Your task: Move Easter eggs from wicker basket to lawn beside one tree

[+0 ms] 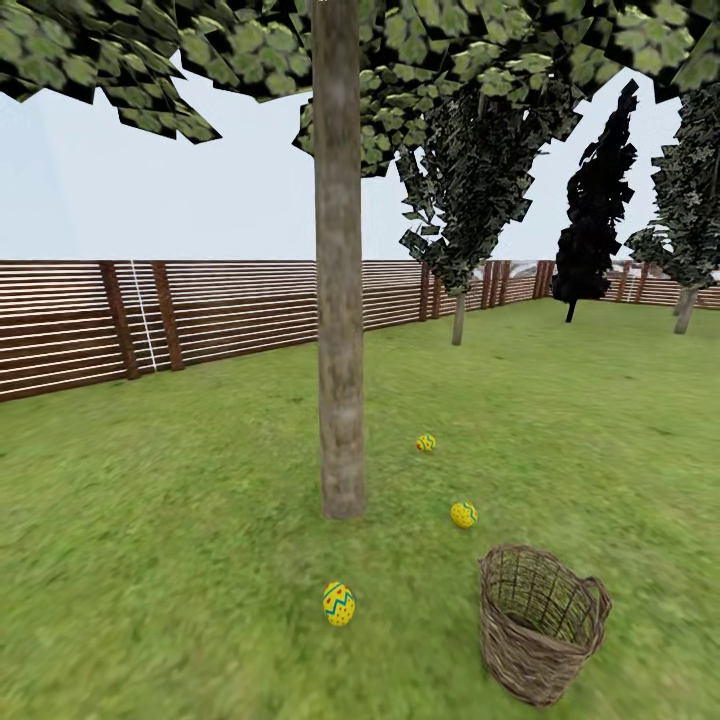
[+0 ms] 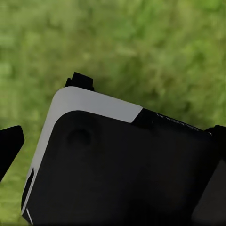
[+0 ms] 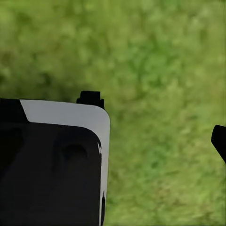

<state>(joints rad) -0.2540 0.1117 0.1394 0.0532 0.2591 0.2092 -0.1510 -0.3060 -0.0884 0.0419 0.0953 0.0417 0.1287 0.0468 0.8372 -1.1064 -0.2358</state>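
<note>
Right, three eggs out on the lawn (image 1: 150,500), all near the one tree (image 1: 339,300) with the straight grey-brown trunk. Nearest egg (image 1: 339,604) lies on the grass in front of the trunk base, a little apart from it. Second egg (image 1: 464,514) sits to the right of the trunk base, between the trunk and the wicker basket (image 1: 538,625). Third egg (image 1: 426,442) is further back, right of the trunk. None touching each other, the trunk or the basket.

Eggs: yellow, blue zigzag bands, red spots, much smaller than the basket. Nearest one upright-ish with bands clearly readable; the two further ones too small for detail.

Basket: grey-brown weave, deep, bucket-shaped, tilted slightly, standing on the grass at lower right. The visible part of the inside looks empty.

Tools: left wrist view has blurred grass behind a dark housing with a white edge, plus the left tool (image 2: 113,141) showing dark finger bits at both picture edges. Right wrist view is the same: housing, grass, and a dark tip of the right tool (image 3: 219,141) at one edge. Can't tell for either whether the jaws are spread or closed; nothing seen held. Where the eggs lie relative to either tool can't be read from these views.

Background: brown slat fence (image 1: 200,315), narrow dark trees (image 1: 470,190), one almost black tree (image 1: 596,210).
</note>
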